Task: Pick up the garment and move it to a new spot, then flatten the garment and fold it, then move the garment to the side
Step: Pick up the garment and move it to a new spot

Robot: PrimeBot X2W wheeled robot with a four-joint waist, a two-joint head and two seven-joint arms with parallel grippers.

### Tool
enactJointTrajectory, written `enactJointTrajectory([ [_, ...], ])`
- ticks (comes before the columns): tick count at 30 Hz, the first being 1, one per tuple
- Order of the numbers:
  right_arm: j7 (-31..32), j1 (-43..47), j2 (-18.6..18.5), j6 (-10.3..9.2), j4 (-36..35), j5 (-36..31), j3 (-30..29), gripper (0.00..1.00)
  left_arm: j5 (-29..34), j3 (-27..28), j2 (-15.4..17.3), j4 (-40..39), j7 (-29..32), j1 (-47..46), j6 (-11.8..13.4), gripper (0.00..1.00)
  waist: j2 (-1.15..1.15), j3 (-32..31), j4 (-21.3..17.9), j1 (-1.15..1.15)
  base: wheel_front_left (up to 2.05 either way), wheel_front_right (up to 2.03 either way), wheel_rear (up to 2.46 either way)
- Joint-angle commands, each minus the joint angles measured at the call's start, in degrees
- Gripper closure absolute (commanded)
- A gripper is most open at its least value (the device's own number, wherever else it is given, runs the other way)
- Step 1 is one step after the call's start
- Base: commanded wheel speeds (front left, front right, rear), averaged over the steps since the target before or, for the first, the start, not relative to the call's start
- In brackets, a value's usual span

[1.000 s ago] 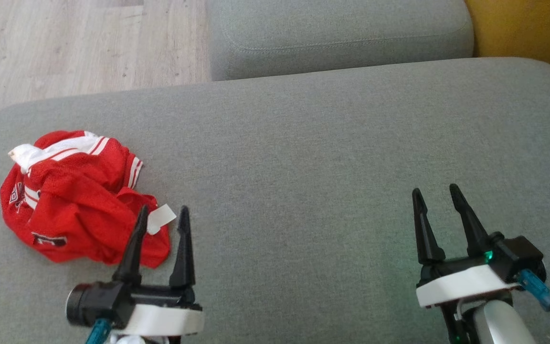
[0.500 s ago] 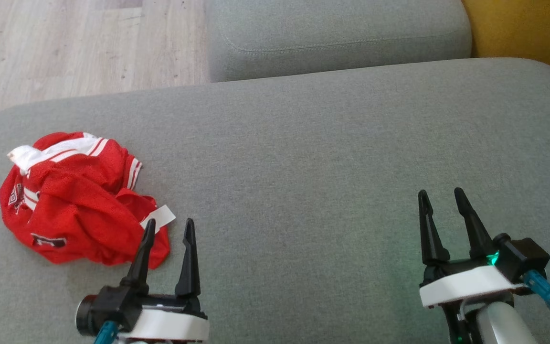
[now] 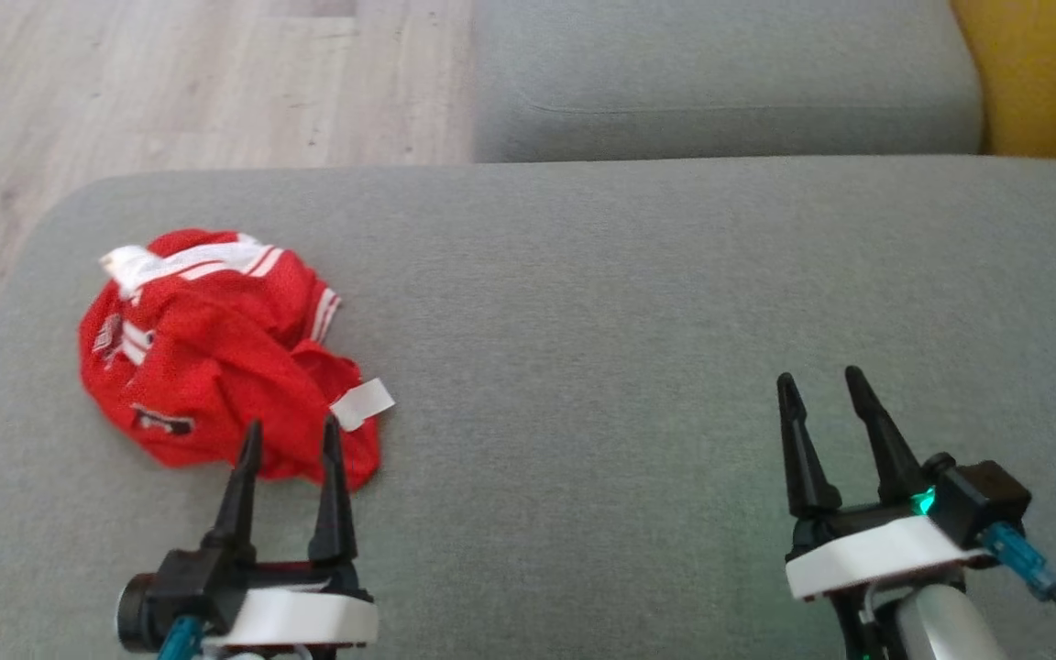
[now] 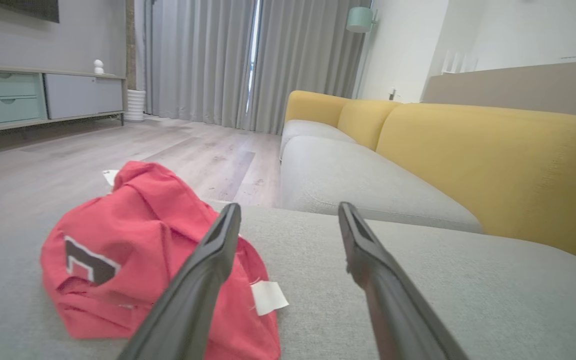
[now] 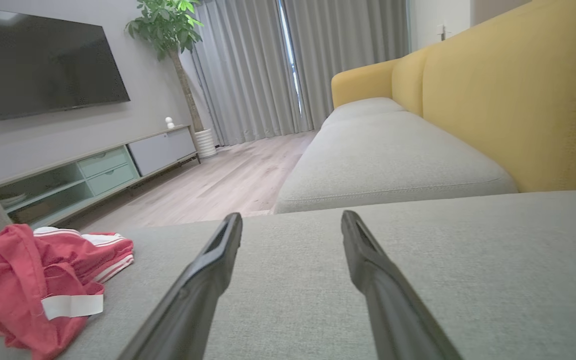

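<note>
On the left part of a broad grey cushion [image 3: 601, 302], in the head view, lies the garment [image 3: 216, 353], a red mesh piece with white stripes, crumpled in a heap. A white label [image 3: 363, 403] sticks out on its right side. The left gripper [image 3: 292, 431] stands at the lower left with its jaws spread wide and nothing between them. Its tips overlap the near edge of the heap. The right gripper [image 3: 817, 378] stands at the lower right, well apart from the garment, jaws equally wide and empty, over bare cushion. Beyond lie a wooden floor [image 3: 170, 82] and a second cushion [image 3: 720, 82].

Along the left wrist view, the two dark fingers rise apart. The left one crosses in front of the red heap, and whether it touches the cloth cannot be told. A yellow backrest [image 4: 493, 155] runs along the right, with grey curtains [image 4: 248, 60] behind.

From the right wrist view, the parted fingers point over empty cushion, with the garment at the far left edge. A television [image 5: 43, 60] hangs above a low cabinet [image 5: 108, 165], beside a plant [image 5: 168, 20].
</note>
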Motion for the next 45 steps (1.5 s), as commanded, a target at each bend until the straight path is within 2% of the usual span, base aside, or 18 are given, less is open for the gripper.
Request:
enactJointTrajectory([
  [1,-0.61,-0.57,-0.41,-0.04,-2.07,0.67,1.76,0.00,0.45,2.34,-0.11,-2.00,-0.37,-0.93,0.23,0.00,0.00,-0.55,1.63,0.00,0.00,0.00,0.00],
  [9,-0.61,0.28,-0.41,-0.04,-2.11,1.89,3.28,0.00,1.12,3.80,-0.11,-1.75,-0.37,0.34,-0.03,0.00,0.00,-1.43,6.10,0.00,0.00,0.00,0.00],
  [19,-0.61,0.72,-0.41,-0.04,-1.99,3.09,5.29,0.00,1.58,4.64,-0.11,-1.50,-0.37,1.04,0.02,0.00,0.00,-1.79,9.32,0.00,0.00,0.00,0.00],
  [32,-0.61,0.51,-0.41,-0.04,-2.28,3.68,6.65,0.00,1.73,6.34,-0.11,-2.20,-0.37,0.43,0.17,0.00,0.00,-0.08,9.29,0.00,0.00,0.00,0.00],
  [36,-0.61,-0.58,-0.41,-0.04,-2.87,2.74,5.83,0.00,3.54,8.61,-0.06,-3.92,-0.37,-2.32,-0.85,0.00,0.00,2.29,8.22,0.00,0.00,0.00,0.00],
  [40,-0.61,-1.68,-0.41,-0.04,-3.40,1.79,4.90,0.00,5.46,10.42,2.64,-3.11,-0.37,-7.24,-2.92,0.00,0.00,4.87,7.00,0.00,0.00,0.00,0.00],
  [45,-0.61,-3.48,-0.41,-0.04,-4.24,1.00,3.50,0.00,7.64,10.12,8.90,3.25,2.36,-17.59,-5.70,0.00,0.00,8.17,5.57,0.00,0.00,0.00,0.00],
])
